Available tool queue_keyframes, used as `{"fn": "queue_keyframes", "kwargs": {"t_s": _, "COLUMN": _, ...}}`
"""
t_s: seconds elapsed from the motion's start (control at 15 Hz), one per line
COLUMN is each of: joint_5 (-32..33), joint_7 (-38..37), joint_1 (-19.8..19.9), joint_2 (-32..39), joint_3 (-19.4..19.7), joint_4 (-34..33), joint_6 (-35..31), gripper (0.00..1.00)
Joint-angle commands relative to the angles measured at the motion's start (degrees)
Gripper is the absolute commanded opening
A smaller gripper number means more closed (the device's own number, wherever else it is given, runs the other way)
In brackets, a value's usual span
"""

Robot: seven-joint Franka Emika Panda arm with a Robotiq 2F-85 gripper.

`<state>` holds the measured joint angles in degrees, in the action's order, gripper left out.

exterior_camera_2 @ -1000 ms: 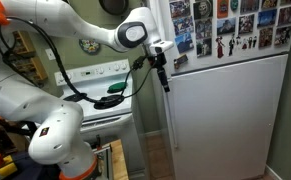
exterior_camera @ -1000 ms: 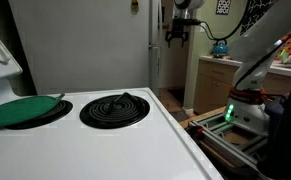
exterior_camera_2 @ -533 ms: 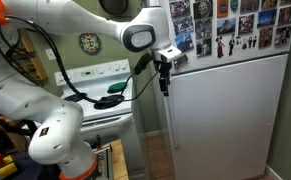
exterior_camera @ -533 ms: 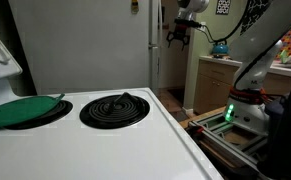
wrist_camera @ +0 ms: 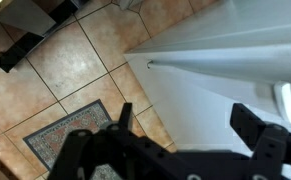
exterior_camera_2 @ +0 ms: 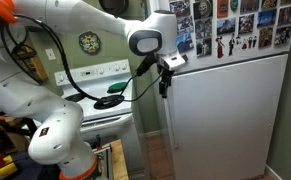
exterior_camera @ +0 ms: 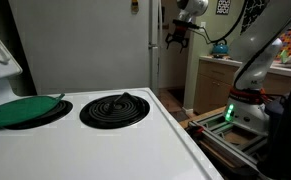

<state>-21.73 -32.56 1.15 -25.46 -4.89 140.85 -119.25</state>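
My gripper [exterior_camera_2: 164,82] hangs in the air at the corner of a white refrigerator [exterior_camera_2: 225,110], close to its door edge, high above the floor. It also shows in an exterior view [exterior_camera: 175,37] beside the fridge's side. In the wrist view the two black fingers [wrist_camera: 185,125] are spread wide with nothing between them, over the white fridge door [wrist_camera: 215,70] and the tiled floor [wrist_camera: 65,60]. The gripper is open and empty.
A white stove [exterior_camera: 95,140] with a black coil burner [exterior_camera: 114,108] and a green lid [exterior_camera: 20,110] fills the foreground. The fridge's upper door carries several magnets [exterior_camera_2: 230,25]. A small rug [wrist_camera: 60,145] lies on the floor. A wooden cabinet [exterior_camera: 217,80] stands behind.
The gripper has shifted slightly toward the fridge door and a little downward; the arm's wrist lowered with it. The fingers stayed open.
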Motion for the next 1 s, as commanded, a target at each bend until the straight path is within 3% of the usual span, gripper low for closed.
{"fn": "queue_keyframes", "kwargs": {"t_s": 0.0, "joint_5": -2.07, "joint_7": 0.23, "joint_1": -0.16, "joint_2": 0.48, "joint_3": 0.77, "joint_4": -0.23, "joint_6": 0.11, "gripper": 1.0}}
{"fn": "queue_keyframes", "kwargs": {"t_s": 0.47, "joint_5": -19.01, "joint_7": 6.43, "joint_1": -0.52, "joint_2": 3.76, "joint_3": 6.5, "joint_4": -0.77, "joint_6": 1.24, "gripper": 1.0}}
{"fn": "queue_keyframes", "kwargs": {"t_s": 0.73, "joint_5": -29.67, "joint_7": 10.25, "joint_1": -0.12, "joint_2": 7.06, "joint_3": 9.36, "joint_4": -1.74, "joint_6": 7.56, "gripper": 1.0}}
{"fn": "queue_keyframes", "kwargs": {"t_s": 0.93, "joint_5": -33.96, "joint_7": 9.02, "joint_1": 1.39, "joint_2": 9.66, "joint_3": 9.63, "joint_4": -2.25, "joint_6": 11.35, "gripper": 1.0}}
